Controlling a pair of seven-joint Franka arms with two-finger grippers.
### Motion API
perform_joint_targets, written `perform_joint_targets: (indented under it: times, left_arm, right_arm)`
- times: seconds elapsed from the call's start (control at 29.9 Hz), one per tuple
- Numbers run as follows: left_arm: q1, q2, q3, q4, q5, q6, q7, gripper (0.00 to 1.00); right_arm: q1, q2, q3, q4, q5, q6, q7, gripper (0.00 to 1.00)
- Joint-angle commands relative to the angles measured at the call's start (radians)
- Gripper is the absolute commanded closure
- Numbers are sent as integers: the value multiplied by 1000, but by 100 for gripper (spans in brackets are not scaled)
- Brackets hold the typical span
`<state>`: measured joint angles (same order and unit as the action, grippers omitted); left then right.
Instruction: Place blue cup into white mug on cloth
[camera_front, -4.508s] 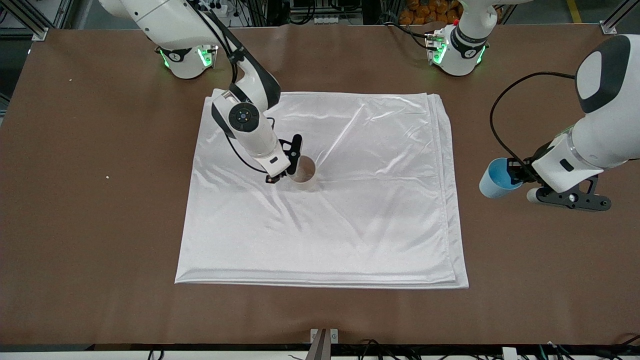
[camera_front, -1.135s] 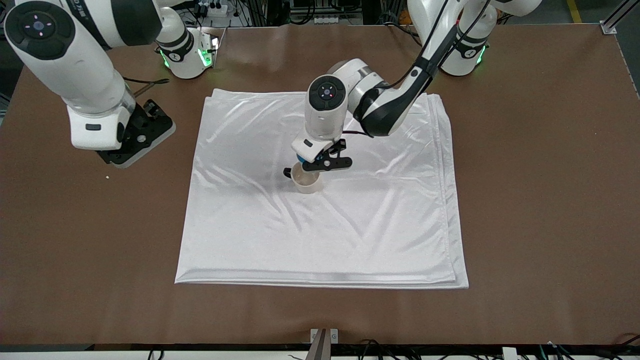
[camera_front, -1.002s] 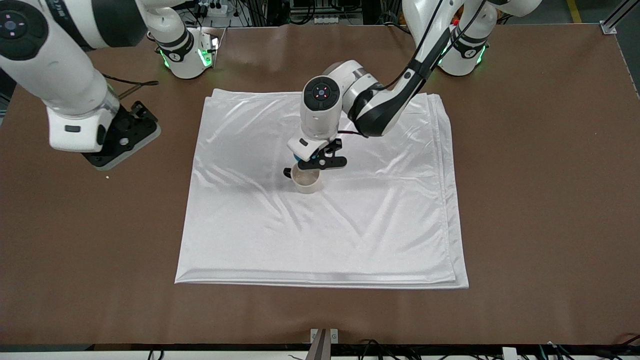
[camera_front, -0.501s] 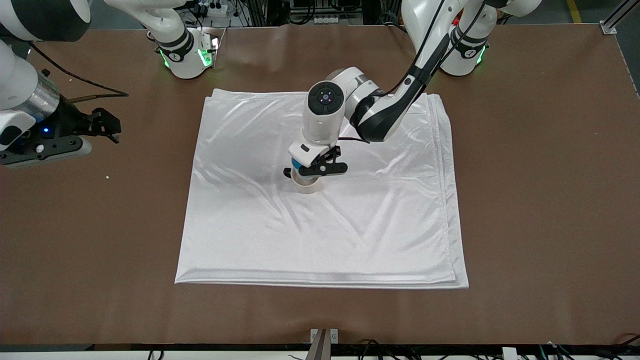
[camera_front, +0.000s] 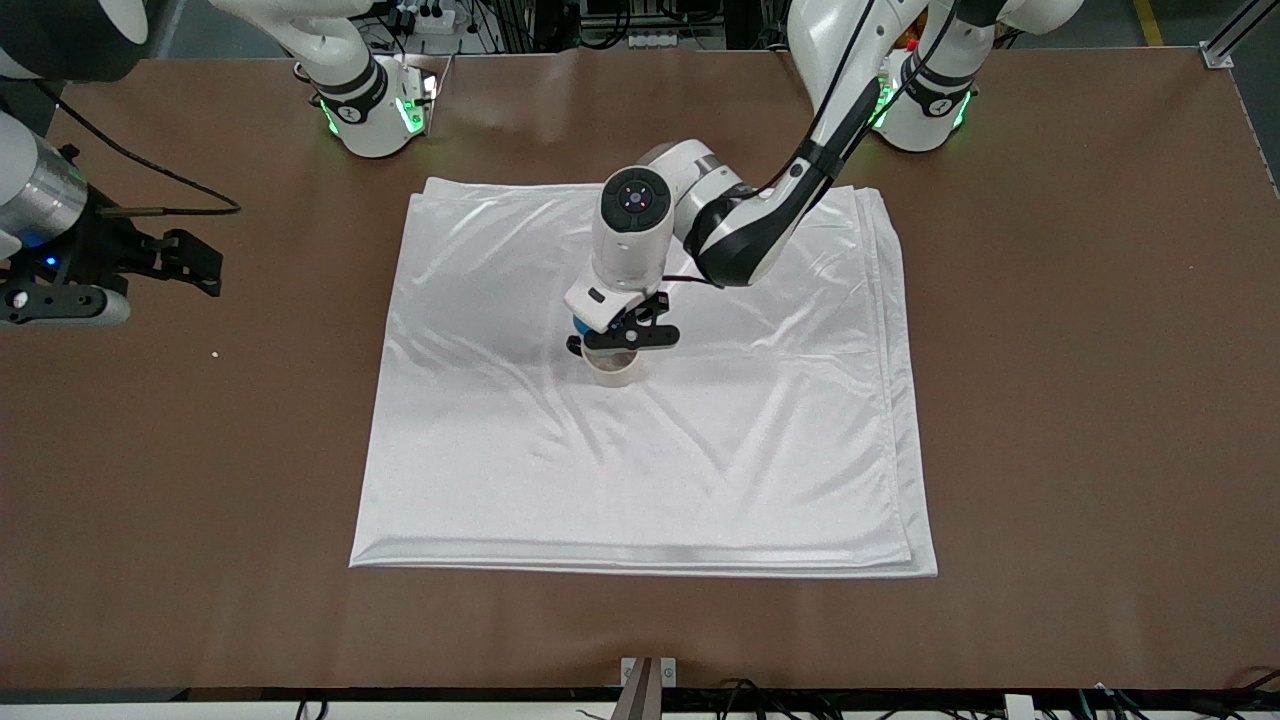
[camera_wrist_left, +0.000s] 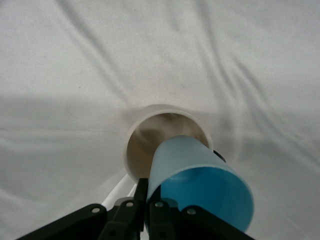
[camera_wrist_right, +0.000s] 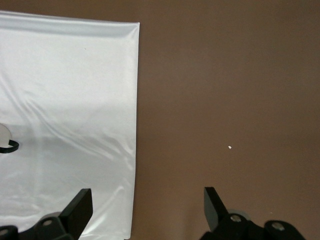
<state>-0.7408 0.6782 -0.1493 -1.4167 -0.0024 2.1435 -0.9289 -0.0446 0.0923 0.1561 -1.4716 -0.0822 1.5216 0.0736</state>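
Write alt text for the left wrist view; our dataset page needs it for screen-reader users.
The left gripper holds the blue cup by its rim, tilted, with the cup's base dipping into the open mouth of the white mug. The mug stands upright on the wrinkled white cloth, which fills the rest of the view.

White mug (camera_front: 614, 370) largely covered in the front view by the left gripper (camera_front: 606, 338), blue cup (camera_front: 581, 325) reduced to a sliver there, its base hidden inside the mug mouth in the left wrist view, right gripper (camera_wrist_right: 146, 201) bodies cut off by the frame edge
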Motion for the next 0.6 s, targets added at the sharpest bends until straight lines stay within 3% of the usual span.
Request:
perform_joint_targets:
  times: [0.0, 0.1, 0.23, 0.3, 0.33, 0.37, 0.4, 0.57]
  left_arm:
    - [-6, 15, 11, 25, 35, 0, 16, 100]
    - [-3, 15, 13, 25, 36, 0, 24, 100]
    - [-2, 15, 13, 24, 36, -5, 25, 96]
    - [0, 15, 13, 24, 36, -8, 27, 67]
    - [1, 14, 13, 24, 36, -10, 28, 47]
    - [4, 14, 13, 24, 36, -10, 30, 16]
    - [11, 12, 13, 24, 38, -11, 30, 0]
    - [15, 1, 13, 27, 35, -16, 30, 0]
  right_arm:
    - [-53, -108, 8, -159, 62, 123, 17, 0]
    - [-60, -157, 8, -225, 85, 152, 21, 0]
    - [-60, -161, 10, -233, 85, 126, 58, 0]
    - [-61, -160, 11, -231, 88, 112, 66, 0]
    - [-60, -160, 11, -230, 90, 105, 66, 0]
    - [-58, -158, 11, -225, 90, 101, 68, 0]
    - [-57, -155, 13, -222, 88, 100, 69, 0]
    - [-61, -151, 13, -220, 85, 100, 109, 0]
